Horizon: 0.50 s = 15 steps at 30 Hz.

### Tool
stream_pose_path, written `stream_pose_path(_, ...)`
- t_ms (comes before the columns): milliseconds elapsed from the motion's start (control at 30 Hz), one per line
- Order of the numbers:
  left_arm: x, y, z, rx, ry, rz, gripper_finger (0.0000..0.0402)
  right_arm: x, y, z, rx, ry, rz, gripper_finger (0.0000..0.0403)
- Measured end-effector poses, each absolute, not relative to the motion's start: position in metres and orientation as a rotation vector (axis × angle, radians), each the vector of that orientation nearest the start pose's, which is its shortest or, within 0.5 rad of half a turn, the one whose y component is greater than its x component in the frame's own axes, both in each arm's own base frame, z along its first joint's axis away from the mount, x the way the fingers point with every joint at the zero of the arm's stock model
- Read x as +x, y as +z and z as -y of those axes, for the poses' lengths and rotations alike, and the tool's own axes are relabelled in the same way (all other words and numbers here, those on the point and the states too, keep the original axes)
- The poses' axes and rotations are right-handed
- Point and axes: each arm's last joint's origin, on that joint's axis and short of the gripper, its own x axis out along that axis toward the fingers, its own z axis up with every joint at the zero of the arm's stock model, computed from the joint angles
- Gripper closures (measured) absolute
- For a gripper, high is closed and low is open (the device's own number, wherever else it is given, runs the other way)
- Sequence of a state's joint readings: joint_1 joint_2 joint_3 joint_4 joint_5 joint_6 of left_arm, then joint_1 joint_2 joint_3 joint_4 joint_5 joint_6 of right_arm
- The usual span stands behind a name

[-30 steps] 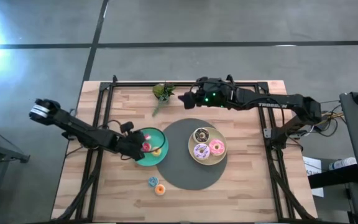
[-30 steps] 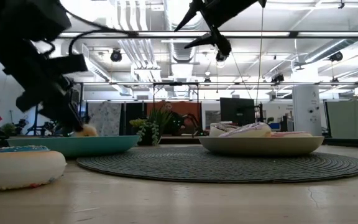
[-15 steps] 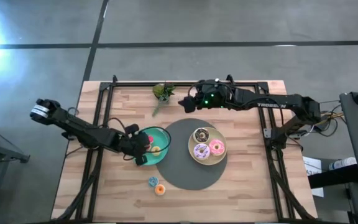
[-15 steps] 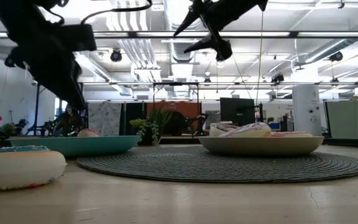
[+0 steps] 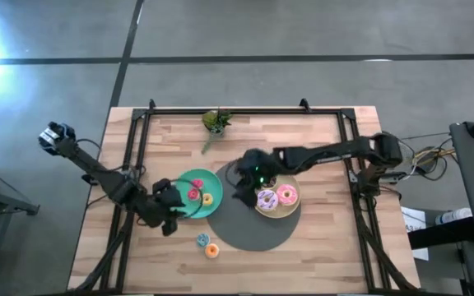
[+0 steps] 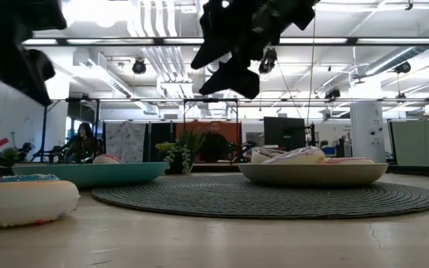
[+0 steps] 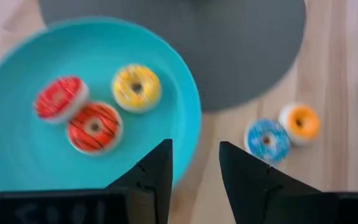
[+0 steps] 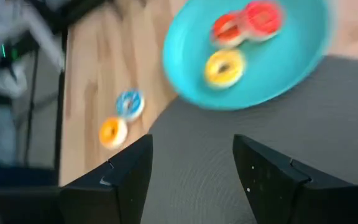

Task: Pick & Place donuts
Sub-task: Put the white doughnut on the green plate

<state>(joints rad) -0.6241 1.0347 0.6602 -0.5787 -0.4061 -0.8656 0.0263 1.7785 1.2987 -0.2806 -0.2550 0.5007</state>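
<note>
Fingers (image 7: 154, 171) of left gripper (image 7: 194, 168) parted, empty — hovering at teal plate (image 5: 212, 185) rim; right gripper (image 8: 191, 168) wide, empty — over grey mat (image 5: 245, 230).

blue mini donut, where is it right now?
High view: the blue donut lies on the bare wood in front of the teal plate, touching the orange donut, just left of the grey mat.
</note>
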Motion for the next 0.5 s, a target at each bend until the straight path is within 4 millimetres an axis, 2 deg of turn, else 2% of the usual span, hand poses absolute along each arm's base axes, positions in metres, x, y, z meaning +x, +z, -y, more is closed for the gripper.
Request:
stream_pose_path(200, 0.155, 0.211, 0.12, -0.375, 0.169, -0.864, 0.0296, 0.401, 0.207, -0.065, 0.427, 0.283, -0.888, 0.0189)
stream_pose_path(300, 0.153, 0.208, 0.123, -0.387, 0.19, -0.856, 0.0296, 0.416, 0.197, -0.087, 0.363, 0.347, -0.879, 0.0195)
stream_pose_path(400, 0.152, 0.206, 0.122, -0.383, 0.226, -0.831, 0.0296, 0.432, 0.179, -0.112, 0.226, 0.427, -0.881, 0.0206)
stream_pose_path(500, 0.153, 0.206, 0.121, -0.373, 0.254, -0.795, 0.0296, 0.448, 0.167, -0.128, 0.158, 0.485, -0.873, 0.0219)
